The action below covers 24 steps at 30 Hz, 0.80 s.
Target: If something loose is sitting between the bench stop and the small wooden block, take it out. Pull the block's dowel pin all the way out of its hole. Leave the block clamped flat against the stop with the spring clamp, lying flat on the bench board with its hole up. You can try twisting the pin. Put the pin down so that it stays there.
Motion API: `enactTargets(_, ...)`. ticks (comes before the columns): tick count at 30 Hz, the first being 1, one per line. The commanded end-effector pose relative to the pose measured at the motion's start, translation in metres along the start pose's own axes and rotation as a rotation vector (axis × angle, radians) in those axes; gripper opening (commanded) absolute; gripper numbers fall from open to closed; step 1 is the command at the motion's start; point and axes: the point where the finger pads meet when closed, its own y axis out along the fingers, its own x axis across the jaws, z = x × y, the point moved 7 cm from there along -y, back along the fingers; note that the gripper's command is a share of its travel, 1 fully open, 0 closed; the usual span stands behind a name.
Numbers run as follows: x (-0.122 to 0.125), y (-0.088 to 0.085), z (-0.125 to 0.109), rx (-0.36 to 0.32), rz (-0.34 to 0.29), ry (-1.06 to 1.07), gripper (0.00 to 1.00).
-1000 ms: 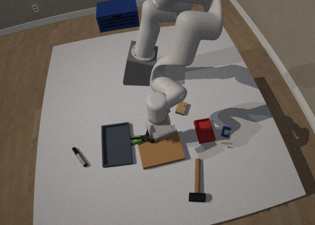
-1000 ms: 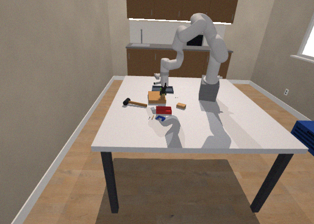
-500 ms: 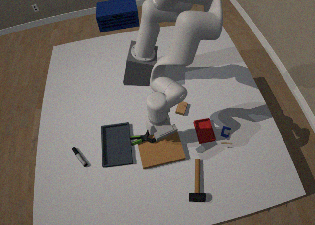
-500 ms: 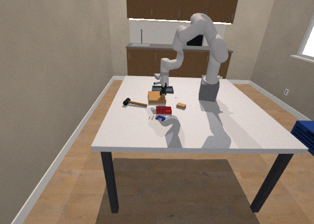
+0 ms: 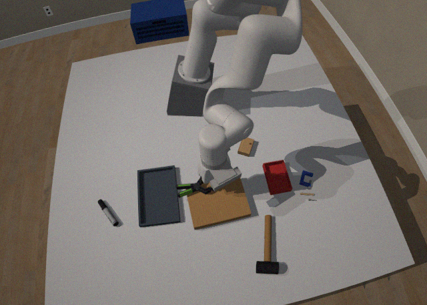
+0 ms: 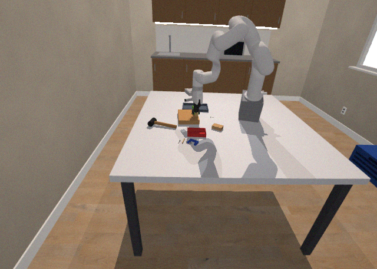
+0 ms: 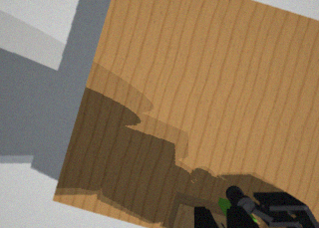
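The wooden bench board lies flat on the white table. My gripper hangs over the board's back left corner and is beside the spring clamp, a black clamp with green handles that point toward the grey tray. In the wrist view a raised wooden piece shows in shadow at the bottom edge; I cannot tell whether it is the stop or the block. A small wooden piece lies on the table behind the board. A thin dowel pin lies on the table right of the red box.
A grey tray sits just left of the board. A red box and a blue C-shaped part lie to the right. A hammer lies in front, a marker at the left. A tiny screw lies near the pin.
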Motion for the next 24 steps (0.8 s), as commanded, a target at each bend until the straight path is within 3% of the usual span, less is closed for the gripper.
enactTargets(1, 0.0005, -0.0012, 0.0013, 0.005, -0.001, -0.024, 0.00)
enactTargets(24, 0.0005, -0.0013, 0.0013, 0.005, -0.002, -0.151, 0.00)
